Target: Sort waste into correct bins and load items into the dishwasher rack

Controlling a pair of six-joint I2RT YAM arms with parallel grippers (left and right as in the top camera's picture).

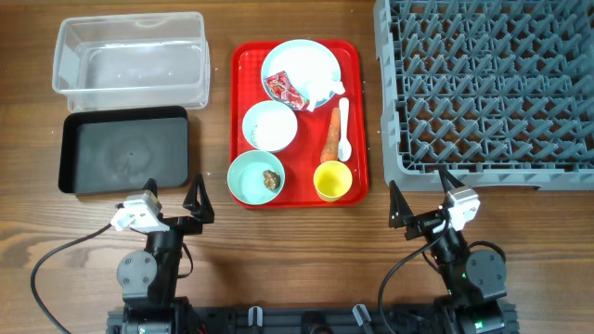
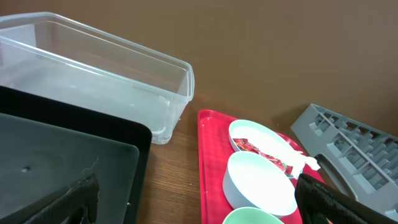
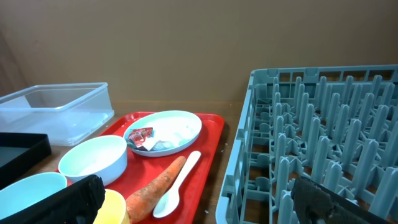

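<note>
The tub (image 1: pixel 130 23) stands at the upper left of the overhead view on the table (image 1: pixel 278 250). The black tray (image 1: pixel 125 148) lies just below it in the frame. At lower left, near that tray's lower right corner, the left hand (image 1: pixel 174 195) has its jaws spread wide and grips nothing.

In the middle, the red tray (image 1: pixel 243 83) carries:
- the plate (image 1: pixel 311 57) at its top, with the wrapper (image 1: pixel 283 88) and tissue (image 1: pixel 320 90) on it
- the white bowl (image 1: pixel 269 125) below the plate
- the green bowl (image 1: pixel 249 178), lowest left, holding the lump (image 1: pixel 270 178)
- the carrot (image 1: pixel 330 137) and spoon (image 1: pixel 343 130), side by side to the right
- the cup (image 1: pixel 332 180) at its lower right

The rack (image 1: pixel 487 83) fills the upper right. Below the rack's lower left corner, the right hand (image 1: pixel 419 190) is likewise wide open and empty.
</note>
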